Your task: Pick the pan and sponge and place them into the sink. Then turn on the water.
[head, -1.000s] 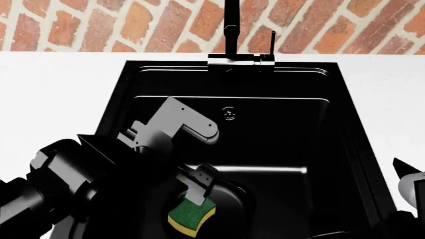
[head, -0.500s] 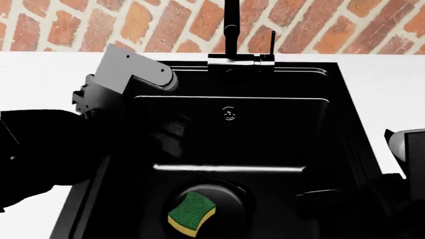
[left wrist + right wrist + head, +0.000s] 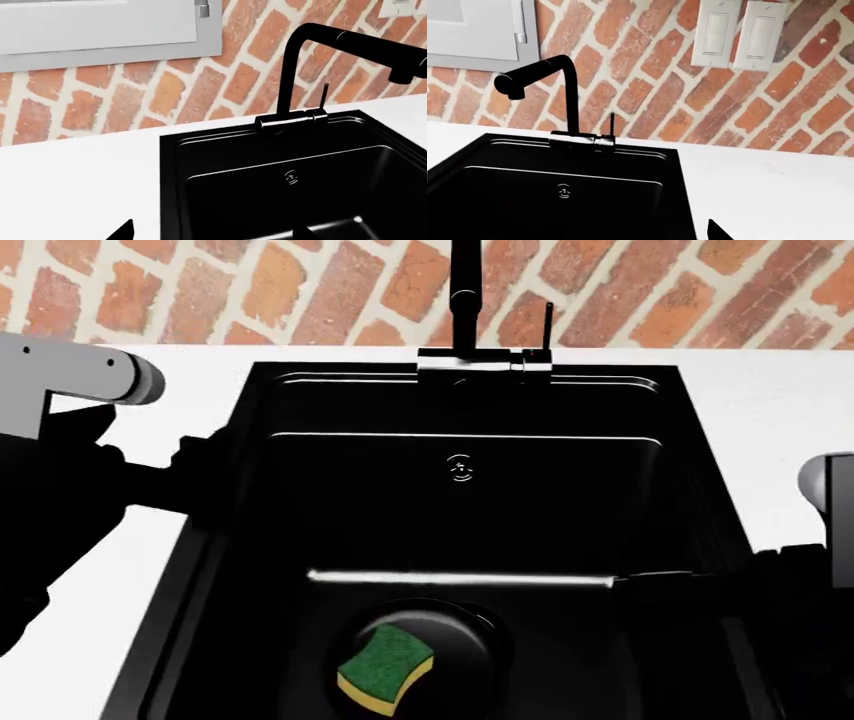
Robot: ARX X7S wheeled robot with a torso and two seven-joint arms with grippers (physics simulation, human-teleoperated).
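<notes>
The black sink [image 3: 243,430] fills the middle of the head view. On its floor near the front lies the round black pan [image 3: 478,638], and the green-and-yellow sponge [image 3: 384,666] rests in it. My left gripper [image 3: 214,480] hovers over the sink's left rim, open and empty, with its fingertips [image 3: 123,231] wide apart. My right gripper [image 3: 665,582] reaches over the right rim, open. One of its fingertips [image 3: 717,231] shows; the other is lost against the black basin. No water falls from the faucet [image 3: 465,300].
A thin lever [image 3: 547,325] stands right of the faucet base. White counter [image 3: 120,570] flanks the basin, and a brick wall [image 3: 267,290] backs it. Light switches [image 3: 740,32] hang right of the faucet [image 3: 570,90]. A grey window frame [image 3: 100,30] is on the left.
My left arm has lifted out of the basin and swung left over the rim, leaving the sponge in the pan. The right arm has moved up along the right edge.
</notes>
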